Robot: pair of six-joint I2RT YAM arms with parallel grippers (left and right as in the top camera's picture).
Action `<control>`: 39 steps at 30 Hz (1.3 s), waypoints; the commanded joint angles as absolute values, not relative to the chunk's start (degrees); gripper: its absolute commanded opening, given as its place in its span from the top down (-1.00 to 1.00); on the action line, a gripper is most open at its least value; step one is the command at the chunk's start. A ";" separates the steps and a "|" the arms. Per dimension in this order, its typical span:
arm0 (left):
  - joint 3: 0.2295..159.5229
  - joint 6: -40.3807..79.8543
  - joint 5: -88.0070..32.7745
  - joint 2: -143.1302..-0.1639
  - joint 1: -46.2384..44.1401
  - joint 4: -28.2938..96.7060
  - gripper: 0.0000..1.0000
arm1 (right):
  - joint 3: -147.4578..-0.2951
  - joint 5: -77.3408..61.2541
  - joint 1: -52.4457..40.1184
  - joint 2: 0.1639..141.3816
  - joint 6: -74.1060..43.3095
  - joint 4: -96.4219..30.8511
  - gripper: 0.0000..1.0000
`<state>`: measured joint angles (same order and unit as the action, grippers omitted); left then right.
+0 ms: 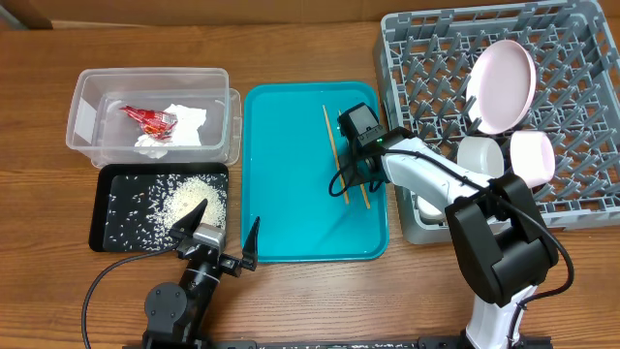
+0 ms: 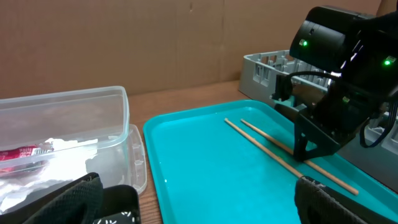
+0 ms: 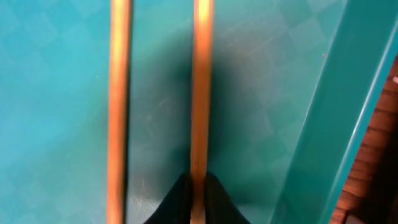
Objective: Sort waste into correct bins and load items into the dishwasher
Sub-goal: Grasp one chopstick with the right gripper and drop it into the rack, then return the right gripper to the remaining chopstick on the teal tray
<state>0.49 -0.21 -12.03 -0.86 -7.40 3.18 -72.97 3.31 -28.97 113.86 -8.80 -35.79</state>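
Note:
Two wooden chopsticks (image 1: pixel 333 150) lie on the teal tray (image 1: pixel 286 184). My right gripper (image 1: pixel 351 179) is down on the tray and shut on the right chopstick (image 3: pixel 200 87); the other chopstick (image 3: pixel 118 93) lies beside it. My left gripper (image 1: pixel 221 244) is open and empty at the table's front, between the black tray (image 1: pixel 97 208) of rice (image 1: pixel 189 199) and the teal tray. The clear tub (image 1: pixel 87 87) holds the red packet (image 1: pixel 148 120) and napkin (image 1: pixel 184 124). The grey rack (image 1: pixel 426 39) holds the plate (image 1: pixel 502 85), a bowl (image 1: pixel 481 155) and a cup (image 1: pixel 533 155). The metal bowl is hidden.
In the left wrist view the right gripper (image 2: pixel 311 140) stands over the chopsticks (image 2: pixel 267 146), with the tub (image 2: pixel 118 118) at the left. The right arm crosses the rack's front-left corner. Cardboard boxes line the back of the table.

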 commanded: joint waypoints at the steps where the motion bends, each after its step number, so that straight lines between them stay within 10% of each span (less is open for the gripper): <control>1: 0.27 -0.91 -12.95 -0.27 -7.05 3.14 -1.00 | -72.47 0.91 -29.52 115.74 -8.95 -37.91 0.92; 28: 0.27 -0.91 -12.95 -0.27 -7.05 3.14 -1.00 | -84.33 8.10 -14.66 103.96 -2.81 -48.80 0.92; 33: 0.27 -0.91 -12.95 -0.27 -7.05 3.14 -1.00 | -85.86 10.13 -16.19 102.98 -2.31 -49.58 0.25; 39: 0.27 -0.91 -12.95 -0.27 -7.05 3.14 -1.00 | -86.63 -0.32 -23.59 99.66 -2.94 -50.33 0.10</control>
